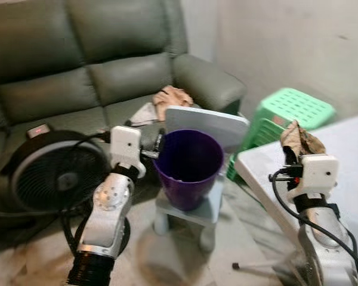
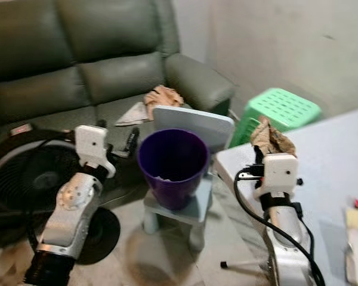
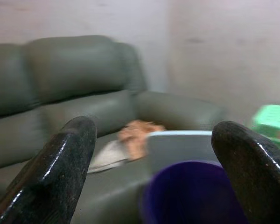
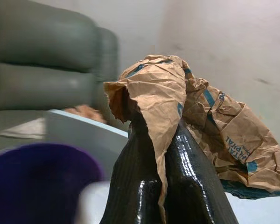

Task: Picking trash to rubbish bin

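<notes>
Now crumpled brown paper bag (image 4: 196, 116) is pinched in right claw (image 1: 291, 150) above counter (image 1: 352, 149) edge, for purple plastic bin (image 1: 188, 167); left claw (image 3: 154, 168) wide, empty.

- Head stereo pair: both eyes look forward and down from above onto the purple bin (image 1: 188, 167), which stands on a small stool before the grey sofa (image 1: 77, 65). The green stool (image 2: 280, 110) and white table (image 2: 334, 155) lie to the right.
- Shared field: both eye views cover the same scene, slightly offset sideways.
- Left wrist camera: looks along the left gripper (image 3: 154, 158), close above the bin rim, facing the sofa and the wall behind it.
- Right wrist camera: looks along the right gripper (image 4: 165, 154), very near the crumpled brown paper (image 4: 200, 121), facing sofa, bin and wall.
</notes>
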Motion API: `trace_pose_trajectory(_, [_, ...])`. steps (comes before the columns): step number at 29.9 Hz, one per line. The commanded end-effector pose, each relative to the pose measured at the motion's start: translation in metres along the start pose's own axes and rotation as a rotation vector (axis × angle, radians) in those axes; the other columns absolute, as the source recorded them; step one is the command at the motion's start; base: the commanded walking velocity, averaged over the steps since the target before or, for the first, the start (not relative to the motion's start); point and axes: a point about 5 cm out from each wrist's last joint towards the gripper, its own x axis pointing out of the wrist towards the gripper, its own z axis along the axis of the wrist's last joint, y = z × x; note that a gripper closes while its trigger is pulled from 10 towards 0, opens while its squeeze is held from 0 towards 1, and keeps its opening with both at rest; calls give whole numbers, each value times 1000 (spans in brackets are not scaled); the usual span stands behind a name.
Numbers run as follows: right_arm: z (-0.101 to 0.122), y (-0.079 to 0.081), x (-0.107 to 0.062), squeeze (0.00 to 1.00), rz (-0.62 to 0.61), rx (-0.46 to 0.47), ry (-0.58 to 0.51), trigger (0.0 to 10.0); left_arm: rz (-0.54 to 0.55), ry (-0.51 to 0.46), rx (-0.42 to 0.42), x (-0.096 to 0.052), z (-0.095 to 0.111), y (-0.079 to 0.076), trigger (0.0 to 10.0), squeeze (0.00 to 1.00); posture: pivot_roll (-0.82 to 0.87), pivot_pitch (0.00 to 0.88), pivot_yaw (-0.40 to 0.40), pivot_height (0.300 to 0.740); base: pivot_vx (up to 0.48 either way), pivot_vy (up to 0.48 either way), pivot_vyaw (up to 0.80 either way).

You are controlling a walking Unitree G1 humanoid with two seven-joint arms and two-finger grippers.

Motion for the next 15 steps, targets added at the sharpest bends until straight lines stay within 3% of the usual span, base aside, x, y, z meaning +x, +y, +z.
trace_pose_trajectory(1, [1,5,1,0,19,11,0,10000,21,7,9,-1,1,6,10000,0,-24,44,-6,740,0,0,800])
trace_pose_trajectory(7, [-1,5,1,0,27,22,12,10000,18,17,5,-2,-1,5,10000,0,-23,42,-8,740,0,0,800])
trace_pose_trajectory(11, [-2,8,0,0,50,96,10,10000,6,27,-7,-2,-3,4,10000,0,-23,39,-9,740,0,0,0])
trace_pose_trajectory(15, [-4,9,1,0,63,80,21,10000,-7,26,-6,-2,-3,4,10000,0,-23,32,-10,740,0,0,0])
